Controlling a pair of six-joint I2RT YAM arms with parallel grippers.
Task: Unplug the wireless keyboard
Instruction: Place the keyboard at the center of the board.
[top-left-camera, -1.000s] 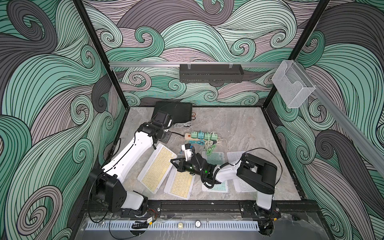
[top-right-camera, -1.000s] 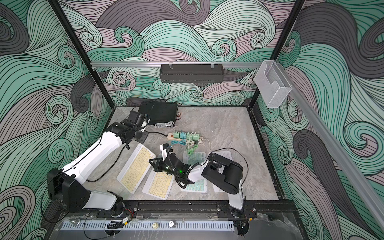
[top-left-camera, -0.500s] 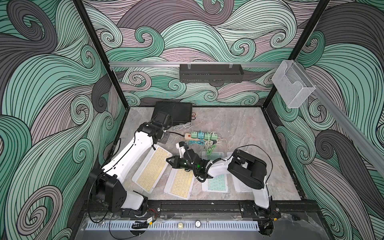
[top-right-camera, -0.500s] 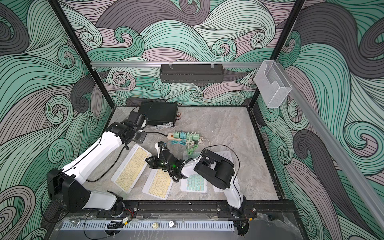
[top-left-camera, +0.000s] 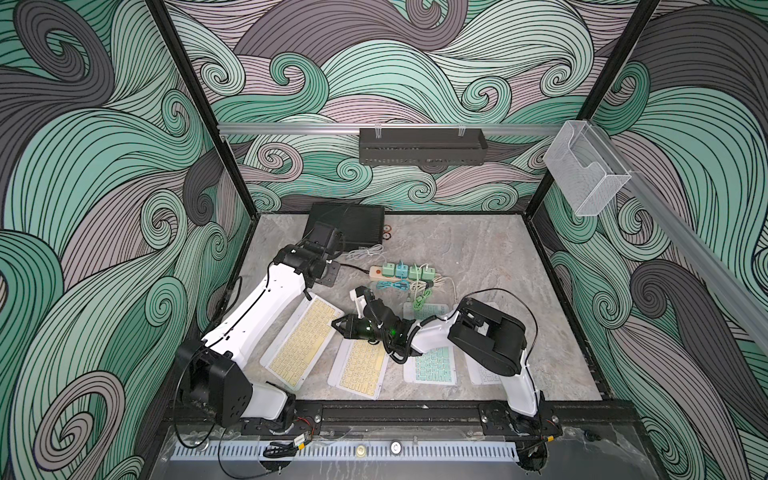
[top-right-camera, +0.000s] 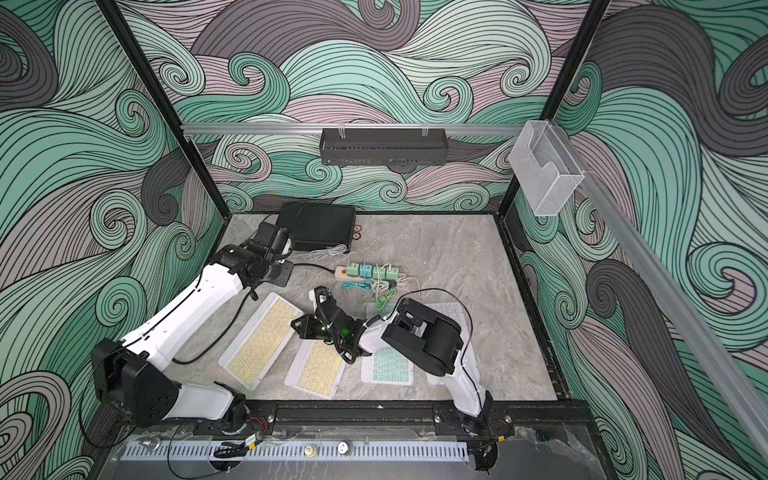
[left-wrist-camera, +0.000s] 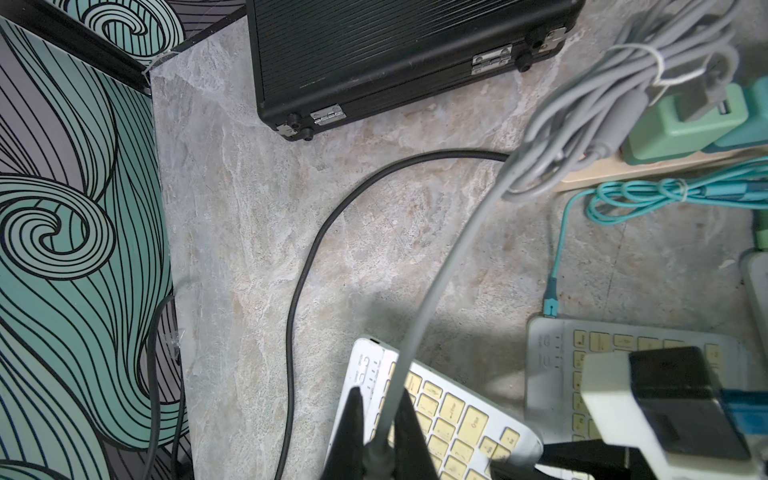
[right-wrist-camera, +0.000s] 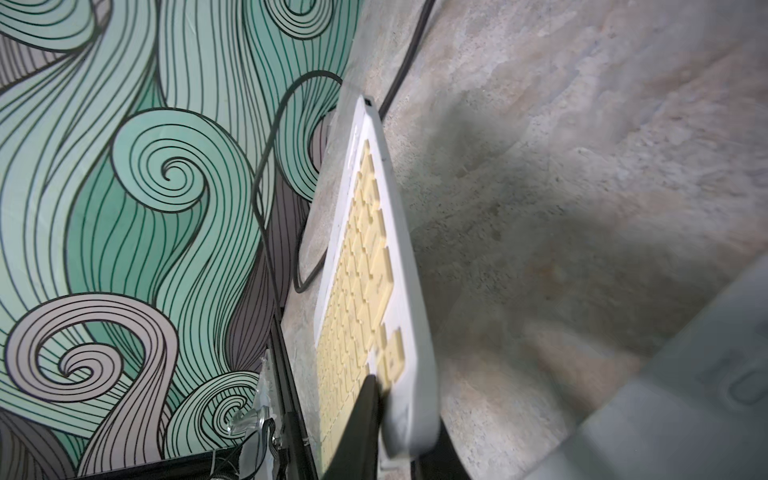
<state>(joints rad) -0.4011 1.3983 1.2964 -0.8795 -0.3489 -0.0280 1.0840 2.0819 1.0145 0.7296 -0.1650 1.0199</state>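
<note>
**Plug looks clear of the keyboard port: release is next**

- Worktop (top-left-camera: 478, 249): black case (top-left-camera: 353, 224) at the back. Four keyboards sit in a row at the front, with a power strip (top-left-camera: 399, 272) between them and the case.
- The task's thing is the yellow keyboard (top-left-camera: 299, 340) at the end of the row beside my left arm. It's tilted, its edge at my right fingers still off the table. Its long axis runs on a diagonal, from front-left up toward the strip.
- Its port (left-wrist-camera: 374, 341) is at the corner nearest the black case. The slot shows empty in both wrist views.
- Left fingers (left-wrist-camera: 380, 399) are clenched on the grey cable (left-wrist-camera: 440, 274), right at its plug end. They sit over the key deck, apart from the port. From there the cable climbs to a tied bundle by the green charger on the strip.
- Right fingers (top-left-camera: 337, 325) are at the keyboard corner facing the next yellow keyboard (top-left-camera: 361, 365). In the right wrist view that corner sits between them. I can't tell whether they're clamped on it or just loose around it.
- What the next move turns on, as I read it: the plug is above the deck and the port is off toward the case, so there's no link left to pull.
- The left arm is nearer the cable and should carry it away along the cable's run, toward the strip. The right is nearer the board and only has to let the edge down and back off sideways.
- Risk: the slack cable drags across the keys, or the board shifts when the right lets go.
</note>
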